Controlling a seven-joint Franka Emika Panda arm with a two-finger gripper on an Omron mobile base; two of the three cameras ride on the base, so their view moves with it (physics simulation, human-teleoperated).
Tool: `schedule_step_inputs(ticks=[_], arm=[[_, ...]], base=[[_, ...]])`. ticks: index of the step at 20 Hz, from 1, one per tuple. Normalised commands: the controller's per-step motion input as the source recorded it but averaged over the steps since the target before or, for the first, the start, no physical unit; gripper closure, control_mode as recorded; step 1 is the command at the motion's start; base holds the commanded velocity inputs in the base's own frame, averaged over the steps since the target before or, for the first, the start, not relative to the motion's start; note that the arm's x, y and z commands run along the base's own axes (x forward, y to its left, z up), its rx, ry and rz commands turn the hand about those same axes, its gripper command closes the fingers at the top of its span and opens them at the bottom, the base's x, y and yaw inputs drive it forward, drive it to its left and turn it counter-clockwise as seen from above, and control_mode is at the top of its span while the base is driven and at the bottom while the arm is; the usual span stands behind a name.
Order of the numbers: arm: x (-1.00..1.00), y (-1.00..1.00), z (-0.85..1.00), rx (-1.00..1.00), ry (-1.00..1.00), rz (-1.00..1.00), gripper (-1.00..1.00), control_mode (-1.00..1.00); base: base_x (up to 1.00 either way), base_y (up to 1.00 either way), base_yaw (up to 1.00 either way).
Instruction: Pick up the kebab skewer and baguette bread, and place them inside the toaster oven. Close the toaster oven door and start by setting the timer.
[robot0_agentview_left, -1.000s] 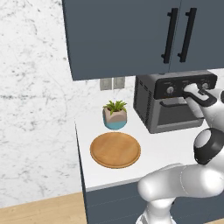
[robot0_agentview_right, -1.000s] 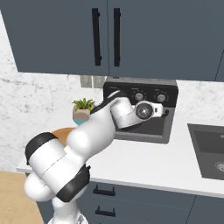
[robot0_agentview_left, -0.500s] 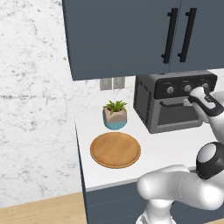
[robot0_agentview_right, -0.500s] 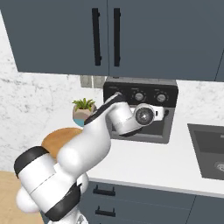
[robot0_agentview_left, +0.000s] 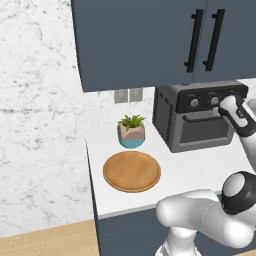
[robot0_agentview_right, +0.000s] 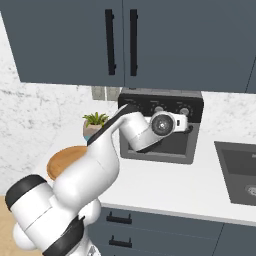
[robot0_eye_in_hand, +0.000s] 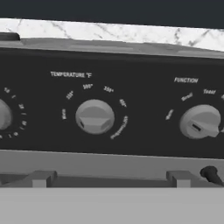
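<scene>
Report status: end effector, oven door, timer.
End effector up at the toaster oven control panel; open or shut unclear. Toaster oven door shut. Temperature knob centred in the hand view, untouched. Nothing blocking.

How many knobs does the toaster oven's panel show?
3 knobs in the right base view, in a row: left knob, partly hidden by the arm, middle knob, right knob.
</scene>
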Motion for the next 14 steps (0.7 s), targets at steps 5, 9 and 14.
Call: schedule_step_inputs(ticks=[5,9,14], arm=[[-0.45,0.00,0.02,0.00,-0.02,0.00,-1.00,-1.00],[-0.43,0.06,0.00,0.01,-0.14,0.00,-1.00,-1.00],[-0.30,0.23,0.02,0.11,-0.27,0.00,-1.00,-1.00]], base=[[0.00,0.00,0.00],[0.00,0.00,0.00],[0.00,0.00,0.00]])
